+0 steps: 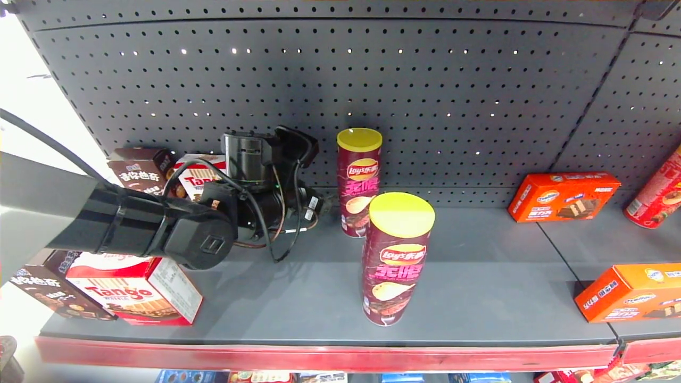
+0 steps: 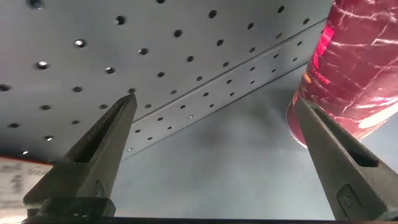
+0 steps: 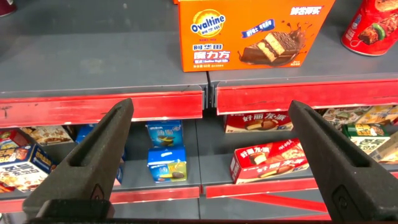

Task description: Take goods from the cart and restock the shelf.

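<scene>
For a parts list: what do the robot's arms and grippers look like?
The left arm is glossy black round segments; its joint cap bears a square recess, and thin black cables loop past the wrist. The left gripper and right gripper each have two dark tapered wedge fingers.

Bare shelf runs wide between the two cans and the orange boxes on the right, with easy passage there. The front can stands just ahead of the rear can, partly barring a reach from the front. At the left end the left pincer, spread wide, sits just beside the rear can, with wafer boxes crowding around it. The pegboard closes the back.
</scene>
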Robot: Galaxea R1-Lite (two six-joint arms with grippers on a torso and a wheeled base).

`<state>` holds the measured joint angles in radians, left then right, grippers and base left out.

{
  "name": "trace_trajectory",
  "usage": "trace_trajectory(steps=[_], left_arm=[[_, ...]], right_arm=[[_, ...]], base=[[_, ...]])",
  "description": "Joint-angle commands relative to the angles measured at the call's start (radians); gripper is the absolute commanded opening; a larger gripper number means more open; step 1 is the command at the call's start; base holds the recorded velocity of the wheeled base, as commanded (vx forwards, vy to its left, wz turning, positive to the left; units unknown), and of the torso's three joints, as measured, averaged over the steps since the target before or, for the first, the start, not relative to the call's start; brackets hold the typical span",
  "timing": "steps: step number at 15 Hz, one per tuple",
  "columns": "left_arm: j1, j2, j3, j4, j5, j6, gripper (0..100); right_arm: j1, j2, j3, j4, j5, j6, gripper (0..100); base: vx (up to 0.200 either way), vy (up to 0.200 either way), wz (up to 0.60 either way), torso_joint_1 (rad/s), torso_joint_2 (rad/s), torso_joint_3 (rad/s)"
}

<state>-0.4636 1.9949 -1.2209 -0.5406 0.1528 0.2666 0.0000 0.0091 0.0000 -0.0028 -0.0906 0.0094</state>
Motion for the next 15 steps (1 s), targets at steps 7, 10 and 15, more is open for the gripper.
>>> trace_trajectory(steps=[7,10,15], left_arm=[[-0.012,0.027,-0.016,-0.004,0.001,-0.001,100],[-0.013,0.028,-0.02,-0.005,-0.001,-0.001,100],[-0.026,0.028,-0.016,-0.018,-0.002,-0.001,100]], right_arm=[[0.0,0.002,0.0,0.0,0.0,0.0,100],[0.0,0.002,0.0,0.0,0.0,0.0,100],[0.0,0.002,0.0,0.0,0.0,0.0,100]], base=[[0.0,0.0,0.0,0.0,0.0,0.0],[0.0,0.0,0.0,0.0,0.0,0.0],[0.0,0.0,0.0,0.0,0.0,0.0]])
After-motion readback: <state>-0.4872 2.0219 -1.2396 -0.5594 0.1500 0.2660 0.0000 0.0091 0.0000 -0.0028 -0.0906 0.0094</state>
